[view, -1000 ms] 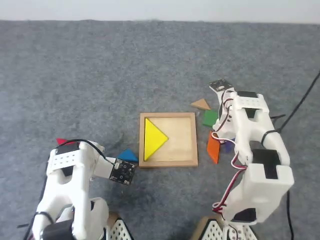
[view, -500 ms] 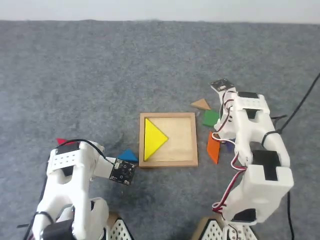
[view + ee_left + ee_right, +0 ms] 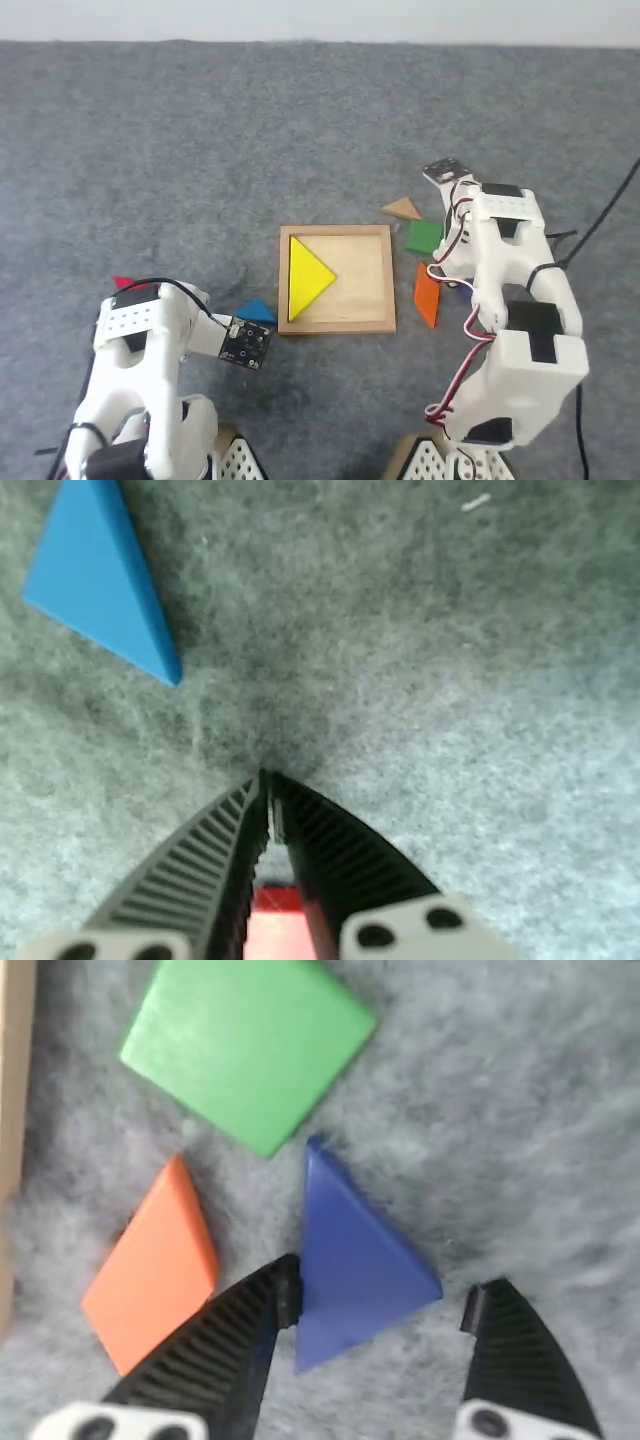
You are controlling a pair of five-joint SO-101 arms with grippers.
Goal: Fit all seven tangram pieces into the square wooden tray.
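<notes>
Currently the square wooden tray point(image 3: 337, 232) sits mid-tabletop point(image 3: 200, 140), on a grey felt-like cover, ahead of and between the two arms. Inside it the yellow triangle point(image 3: 306, 278) lies flat, long side against the tray's left wall, apex toward the centre. The other part of the tray floor shows bare wood.

Loose, left side:
- The light blue triangle point(image 3: 257, 310) is on the felt just beside the tray's near-left corner. Contact with the tray: cannot tell.
- The red piece point(image 3: 124, 283) is well apart to the left, partly hidden behind the left arm. Shape not readable.

Loose, right side:
- The tan triangle point(image 3: 402, 208) is off the tray's far-right corner.
- The green square point(image 3: 421, 236) is next to it, on the side nearer the arms, close to the tray's right wall.
- The orange parallelogram point(image 3: 427, 294) is nearer the arms again, just beside the right wall.
- The dark blue triangle point(image 3: 355, 1260) is flat on the felt beside the orange parallelogram, one corner almost touching the green square. From above it is mostly under the right arm.

Arm L: left gripper point(image 3: 265, 780), jaws pressed together tip to tip, low over bare felt, light blue triangle nearby.

Arm R: right gripper point(image 3: 385, 1300), jaws wide, straddling the dark blue triangle. One tip is at the piece's edge, the other apart from it.
</notes>
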